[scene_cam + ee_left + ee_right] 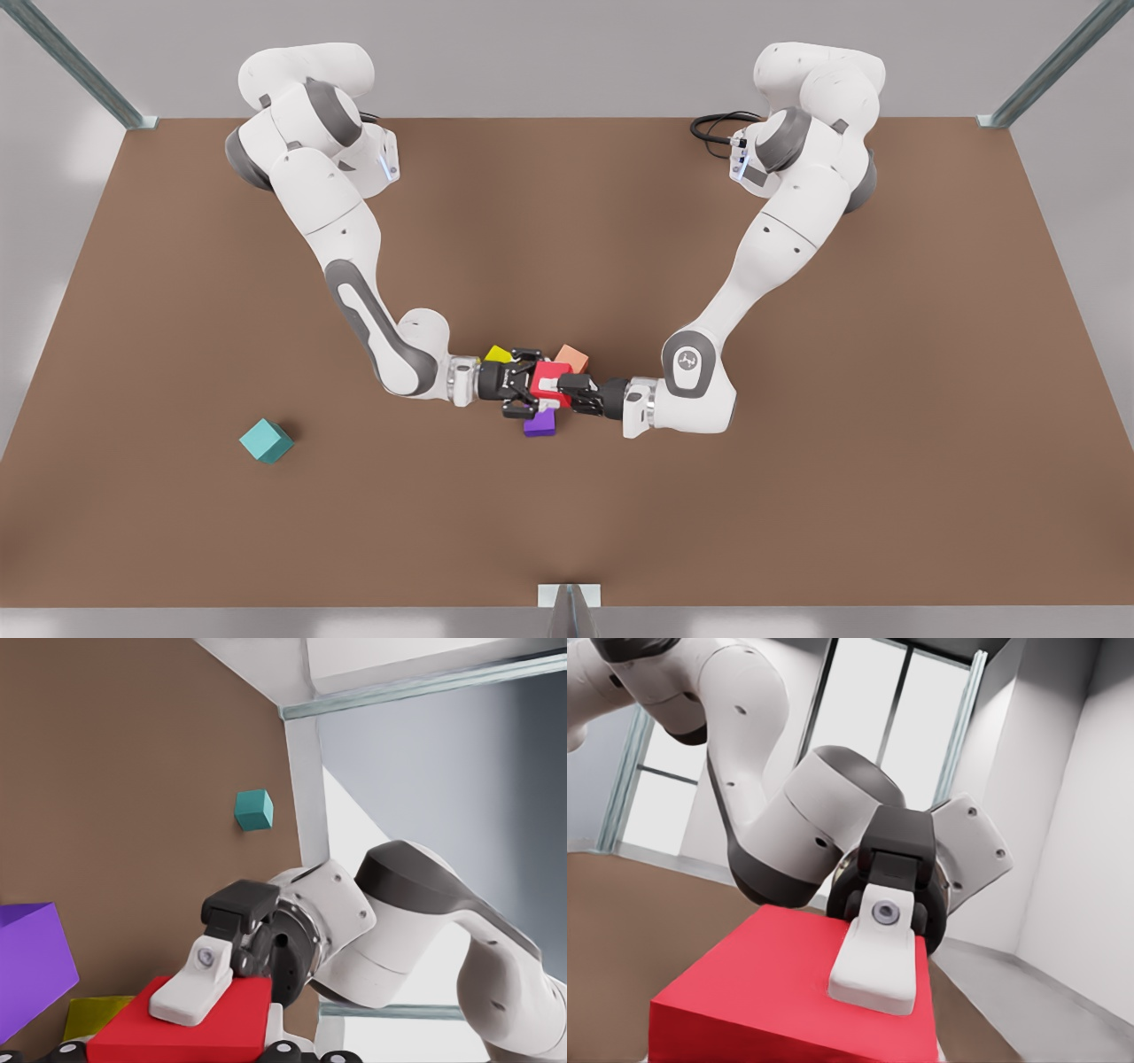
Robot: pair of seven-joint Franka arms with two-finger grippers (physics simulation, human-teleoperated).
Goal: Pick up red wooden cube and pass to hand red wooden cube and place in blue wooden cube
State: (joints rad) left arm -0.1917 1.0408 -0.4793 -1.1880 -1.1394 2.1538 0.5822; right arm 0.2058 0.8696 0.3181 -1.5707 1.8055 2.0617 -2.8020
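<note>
Brown table (797,496), centre: red wooden cube (555,374) gripped from both sides. Left gripper (560,386) clamped on it from the front view's right, right gripper (537,385) clamped on it from the left. Blue wooden cube (266,440) well apart, toward table's left edge in front view.

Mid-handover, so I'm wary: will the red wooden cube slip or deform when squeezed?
Likely stiff: the red wooden cube shows sharp flat faces under the left gripper and right gripper. Plain matte faces probably grip well; flat sides shouldn't roll.
</note>
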